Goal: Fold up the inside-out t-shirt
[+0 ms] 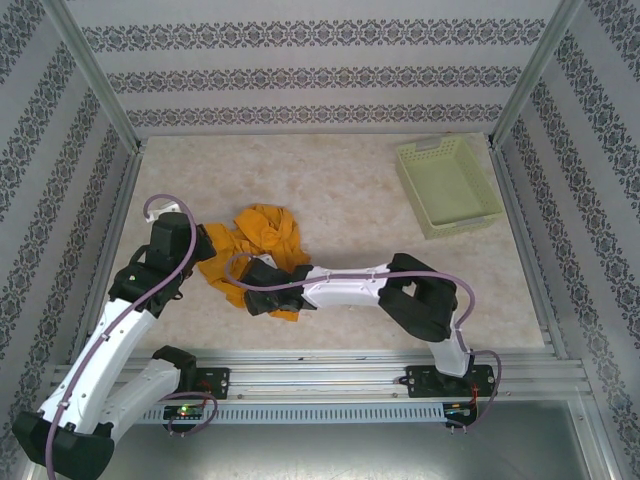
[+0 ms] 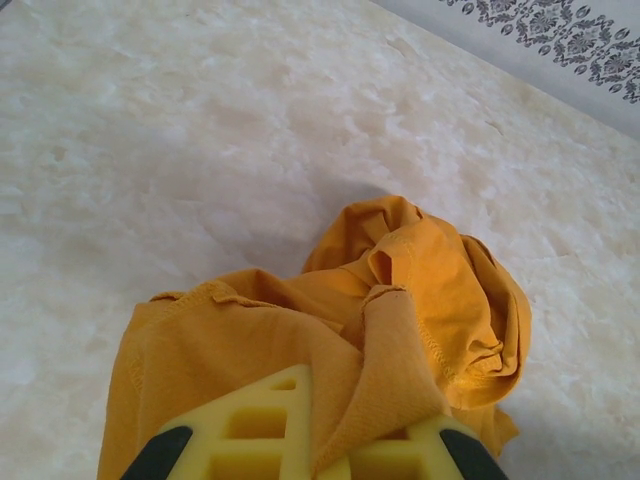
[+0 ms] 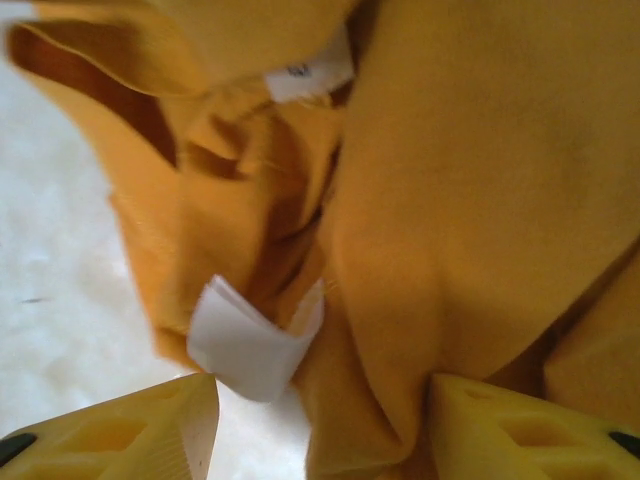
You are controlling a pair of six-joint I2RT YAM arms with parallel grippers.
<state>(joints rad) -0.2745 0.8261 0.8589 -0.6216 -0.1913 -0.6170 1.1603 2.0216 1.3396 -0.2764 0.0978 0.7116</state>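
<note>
Two hands are at the cloth: the left hand (image 2: 330, 425) pinches a fold of the t-shirt (image 1: 268, 232) between nearly closed fingers, and the right hand (image 3: 325, 410) is half open over it. The t-shirt is crumpled and orange-yellow, and it lies near-left on the worktop (image 1: 350, 190).

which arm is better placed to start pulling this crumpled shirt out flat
Left, probably. The left claw looks shut on a fold of the t-shirt at its left edge, with bare table beside it. The right claw is open, astride a fold beside the white label, gripping nothing yet.
</note>
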